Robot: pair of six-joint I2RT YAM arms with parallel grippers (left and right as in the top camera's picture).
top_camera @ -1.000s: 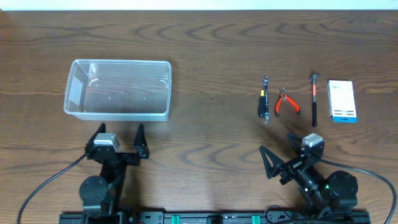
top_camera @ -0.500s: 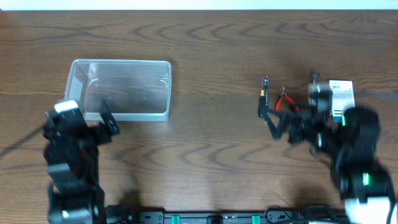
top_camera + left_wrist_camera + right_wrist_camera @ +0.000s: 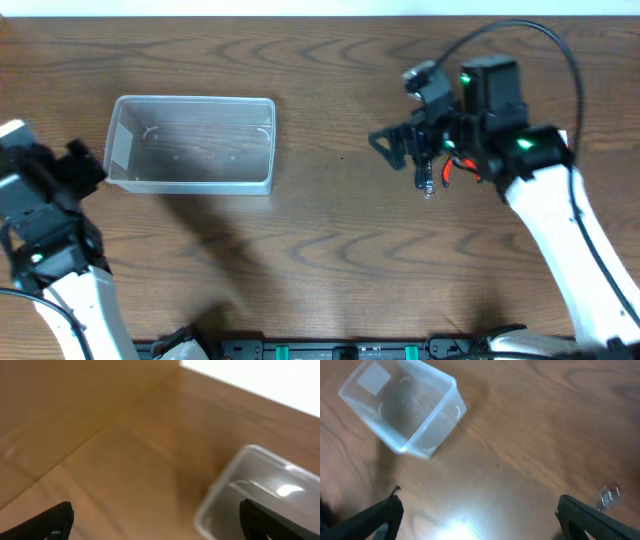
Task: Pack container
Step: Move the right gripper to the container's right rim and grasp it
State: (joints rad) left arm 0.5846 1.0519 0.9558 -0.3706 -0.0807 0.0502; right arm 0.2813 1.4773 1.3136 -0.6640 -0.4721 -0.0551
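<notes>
Holding the right gripper [image 3: 479, 507] wide open and empty above the small tools lying well to the right of the container [image 3: 195, 99]. Judging the step as a reach for the container: moving on left to its right end, leaving the slim tool [image 3: 427, 183] on the table, and keeping clear of the red-handled pliers [image 3: 468, 175] just beyond it. Stretching the right arm forward, forearm slanting in toward the container, wrist tipped down so its camera is taking in the container's near corner. Holding the left gripper [image 3: 88, 165] just off the container's left end, likewise spread wide and empty. Showing the clear container bare inside, nothing packed yet.
</notes>
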